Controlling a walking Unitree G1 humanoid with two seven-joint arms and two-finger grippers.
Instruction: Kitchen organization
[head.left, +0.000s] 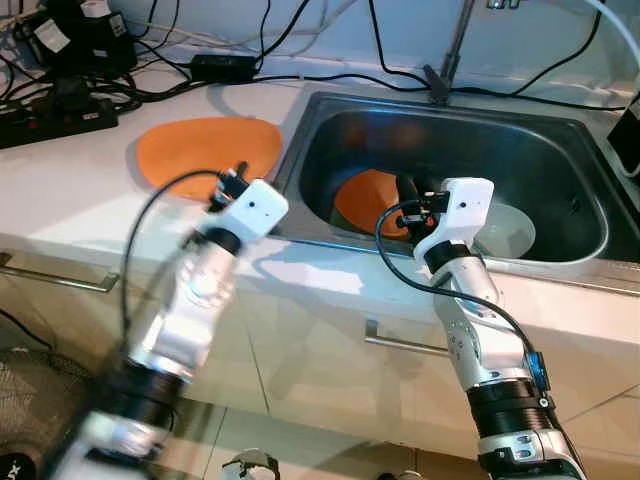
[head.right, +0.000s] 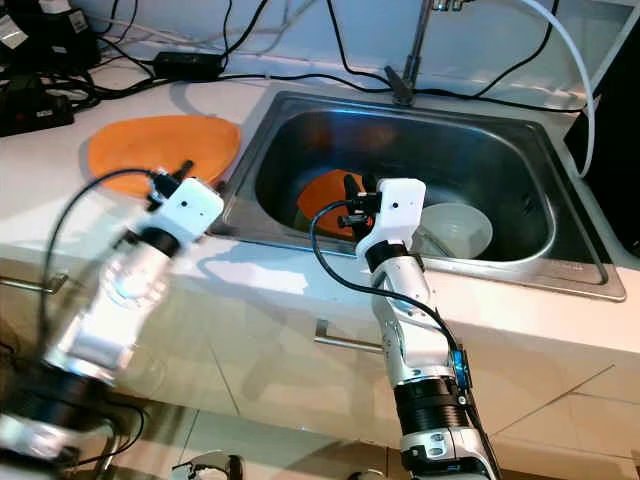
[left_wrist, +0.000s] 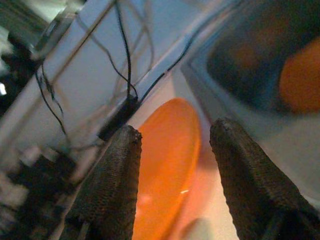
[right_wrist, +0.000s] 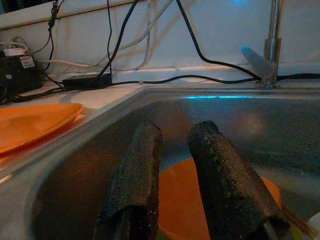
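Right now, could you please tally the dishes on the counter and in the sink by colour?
Orange: 2, a flat orange plate on the white counter and an orange plate lying in the steel sink.
White: 1, a round white bowl in the sink.
Green: 1, a dish under the orange plate in the sink.
Total: 4 dishes.

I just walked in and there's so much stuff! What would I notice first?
Two bright orange plates: one flat on the white counter left of the sink, and another down in the sink next to a pale bowl. The right gripper reaches over the sink plate, jaws a little apart, and the left gripper points at the counter plate with its jaws open. A tangle of black cables runs along the back of the counter.
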